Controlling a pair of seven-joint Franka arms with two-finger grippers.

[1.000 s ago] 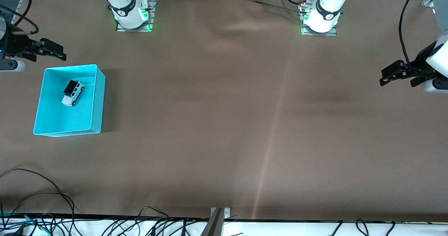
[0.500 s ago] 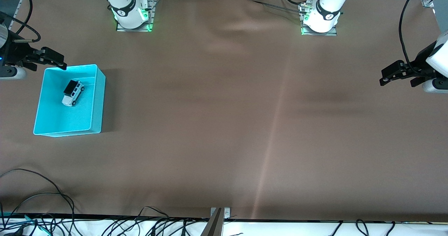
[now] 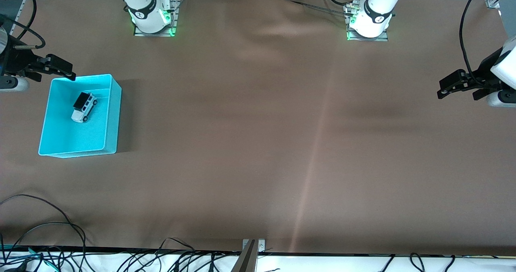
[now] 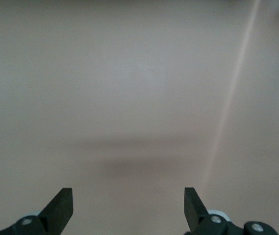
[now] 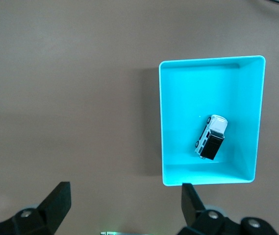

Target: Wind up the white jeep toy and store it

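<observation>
The jeep (image 3: 84,107) lies on its wheels inside the cyan bin (image 3: 113,115), at the right arm's end of the desk (image 3: 258,143). Right pincer (image 3: 60,67) – fingers spread, empty – hangs over the bin's rim. Left pincer (image 3: 453,86) – spread, empty – waits over bare desk at the left arm's end.

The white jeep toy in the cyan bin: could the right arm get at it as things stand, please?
Probably yes: the white jeep toy lies uncovered in the open-topped cyan bin, and the open right gripper hovers beside the bin's rim with nothing between.
</observation>
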